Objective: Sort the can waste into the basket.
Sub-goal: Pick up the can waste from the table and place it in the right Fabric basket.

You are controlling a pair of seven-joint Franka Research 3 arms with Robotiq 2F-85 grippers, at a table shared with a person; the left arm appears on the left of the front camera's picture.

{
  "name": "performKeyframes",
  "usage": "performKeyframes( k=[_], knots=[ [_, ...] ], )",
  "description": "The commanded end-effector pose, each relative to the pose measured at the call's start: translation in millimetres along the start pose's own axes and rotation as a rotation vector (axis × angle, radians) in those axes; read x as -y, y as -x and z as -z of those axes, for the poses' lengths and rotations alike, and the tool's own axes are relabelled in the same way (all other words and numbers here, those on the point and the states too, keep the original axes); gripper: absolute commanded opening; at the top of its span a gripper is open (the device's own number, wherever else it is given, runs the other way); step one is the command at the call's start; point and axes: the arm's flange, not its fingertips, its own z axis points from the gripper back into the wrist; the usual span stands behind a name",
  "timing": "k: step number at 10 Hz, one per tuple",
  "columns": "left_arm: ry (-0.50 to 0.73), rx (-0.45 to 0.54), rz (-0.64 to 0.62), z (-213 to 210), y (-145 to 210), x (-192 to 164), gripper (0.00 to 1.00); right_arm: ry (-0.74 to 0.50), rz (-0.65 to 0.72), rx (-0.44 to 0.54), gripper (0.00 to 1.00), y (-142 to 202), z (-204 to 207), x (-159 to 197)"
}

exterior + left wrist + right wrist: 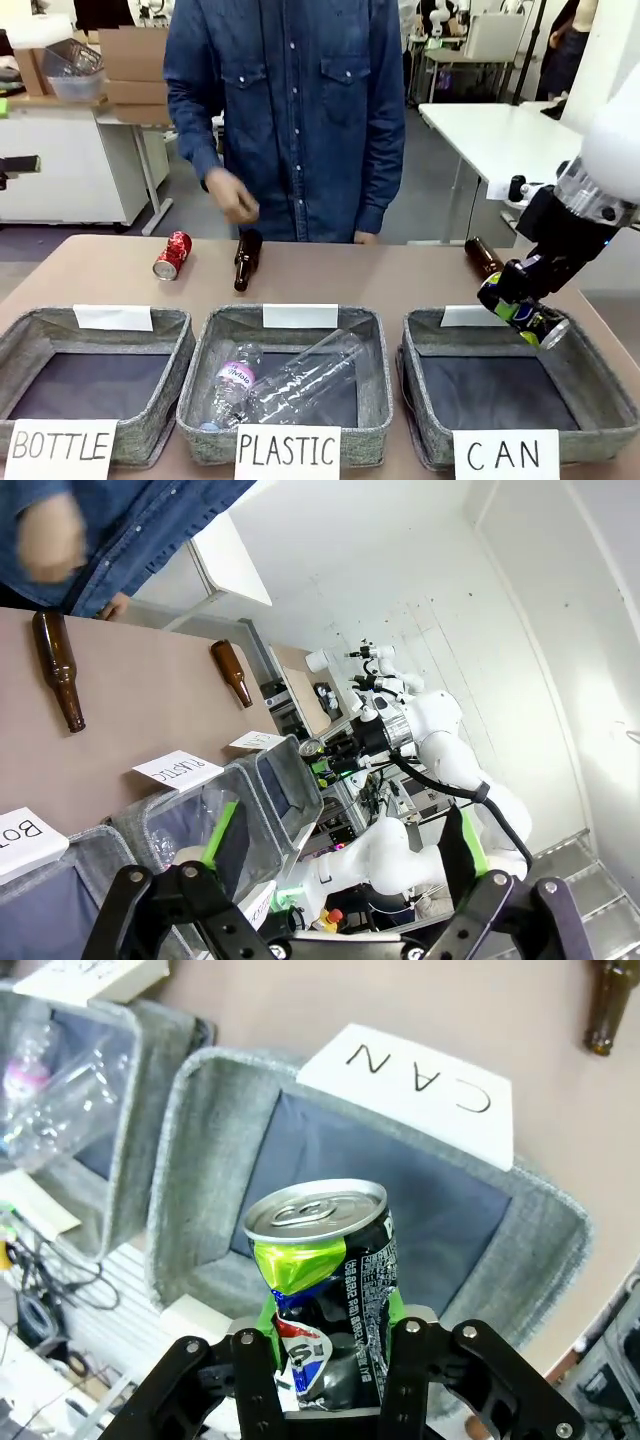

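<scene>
A black can [530, 318] with blue and white print hangs tilted over the far right corner of the grey basket [605, 385] signed CAN. My right gripper [518, 300] is shut on it. In the right wrist view the can [325, 1280] stands between the green pads of the right gripper [325, 1355], dented near the top, with the basket's [200, 1140] dark floor below it. A red can [172, 255] lies on the table at the far left, near the person. My left gripper [340, 850] is open with nothing between its fingers.
The middle basket [200, 375] signed PLASTIC holds clear bottles, and the left basket [178, 345] is signed BOTTLE. One brown bottle [246, 260] lies beyond the middle basket, another [483, 256] beyond the CAN basket. The person's hand [232, 197] hovers above the far table edge.
</scene>
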Motion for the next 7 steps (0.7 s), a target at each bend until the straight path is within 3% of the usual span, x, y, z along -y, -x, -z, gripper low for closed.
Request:
performKeyframes(
  k=[1,2,7],
  knots=[
    [0.020,0.008,0.020,1.4,-0.5,0.8,1.00,-0.029,-0.061,0.020,0.68,19.2,24.4,4.6],
    [0.020,0.008,0.020,1.4,-0.5,0.8,1.00,-0.020,-0.067,0.012,0.99,17.2,24.1,4.7],
    [0.020,0.008,0.020,1.4,-0.5,0.8,1.00,-0.029,-0.068,0.011,1.00,14.3,24.5,8.1]
  ],
)
